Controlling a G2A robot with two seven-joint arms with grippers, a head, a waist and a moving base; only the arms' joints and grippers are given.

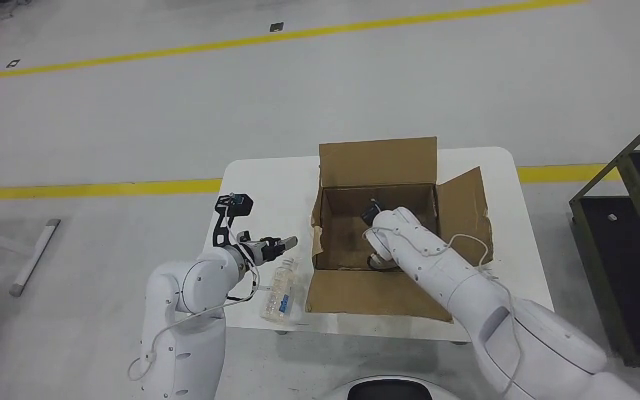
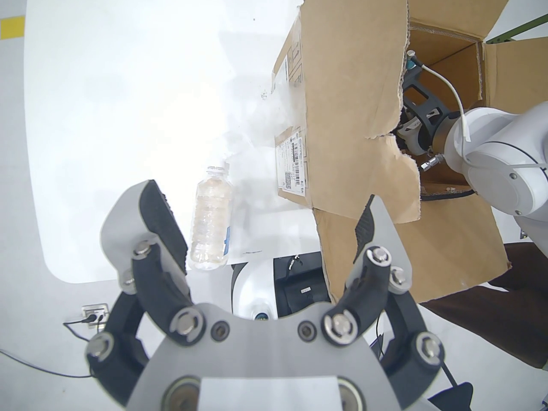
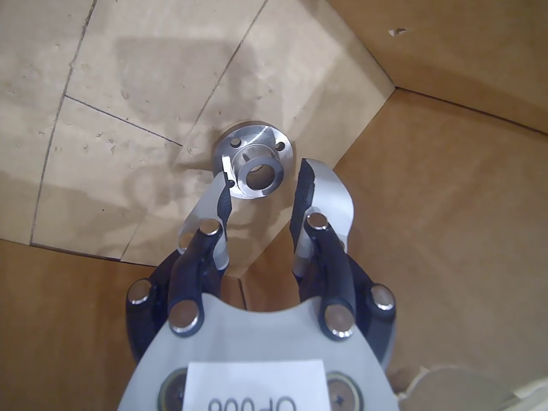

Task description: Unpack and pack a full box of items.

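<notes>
One silver metal flanged hub (image 3: 252,164) on floor of open brown cardboard box (image 1: 378,160), near corner, neck pointing up. Right gripper (image 3: 265,173) down inside box, fingers (image 3: 305,190) spread either side of hub's neck, not pinching it. Box sits on white desk (image 1: 270,190), flaps folded outward. Clear plastic bottle (image 1: 281,291) lies on its side on desk just beside box. Left gripper (image 2: 261,198) above desk near bottle, fingers (image 2: 165,220) spread wide, holding nothing.

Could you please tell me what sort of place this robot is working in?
Probably a warehouse-like test hall: grey floor with yellow lane lines, a white table bearing a cardboard box.
</notes>
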